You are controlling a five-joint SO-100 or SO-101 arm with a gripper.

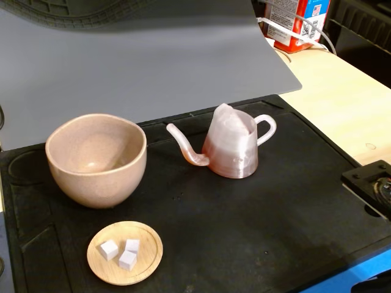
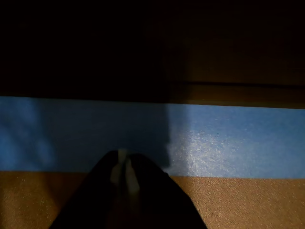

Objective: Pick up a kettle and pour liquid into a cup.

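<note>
In the fixed view the translucent pinkish-white kettle (image 1: 232,149) stands upright on the black mat (image 1: 263,232). Its thin spout points left toward the cup and its loop handle is at the right. Its lower part has a reddish-brown tint. The beige-pink speckled cup (image 1: 96,160) stands upright to the kettle's left, and no liquid shows inside it. My gripper just shows at the bottom right corner of the fixed view. In the wrist view my gripper (image 2: 123,167) is a dark shape at the bottom edge with its tips together, empty, over a blue strip (image 2: 228,140) and brown surface. Kettle and cup are out of the wrist view.
A flat wooden saucer (image 1: 146,265) with three white cubes (image 1: 127,260) lies in front of the cup. A grey sheet (image 1: 140,55) covers the back. A red and white carton (image 1: 299,21) stands at the back right on the wooden table. A black arm part (image 1: 372,186) is at the right edge.
</note>
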